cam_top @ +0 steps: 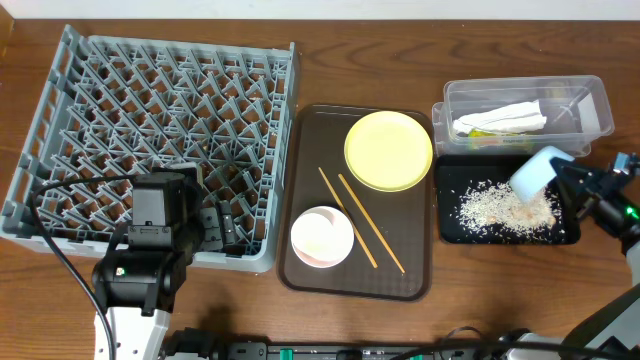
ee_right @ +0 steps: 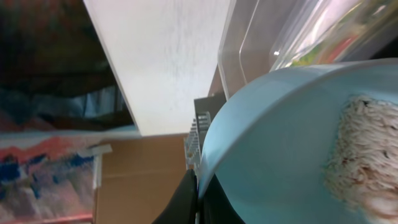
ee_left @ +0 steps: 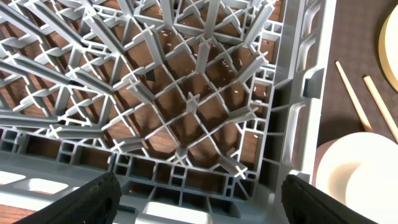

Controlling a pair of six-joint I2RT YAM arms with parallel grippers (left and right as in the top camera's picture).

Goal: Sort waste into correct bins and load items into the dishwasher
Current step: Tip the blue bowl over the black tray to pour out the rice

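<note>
Blue bowl (cam_top: 535, 172): tilted over black tray (cam_top: 452, 228) at counter's right edge, rim pinched by right gripper (ee_right: 198, 190). Left gripper (ee_left: 202, 208): spread apart, above rack (cam_top: 150, 90) near front edge.

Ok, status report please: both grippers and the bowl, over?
Left gripper open, empty, over the rack. Right gripper shut on the blue bowl, tipped over the black tray, rice on it. Nothing in the way.
</note>
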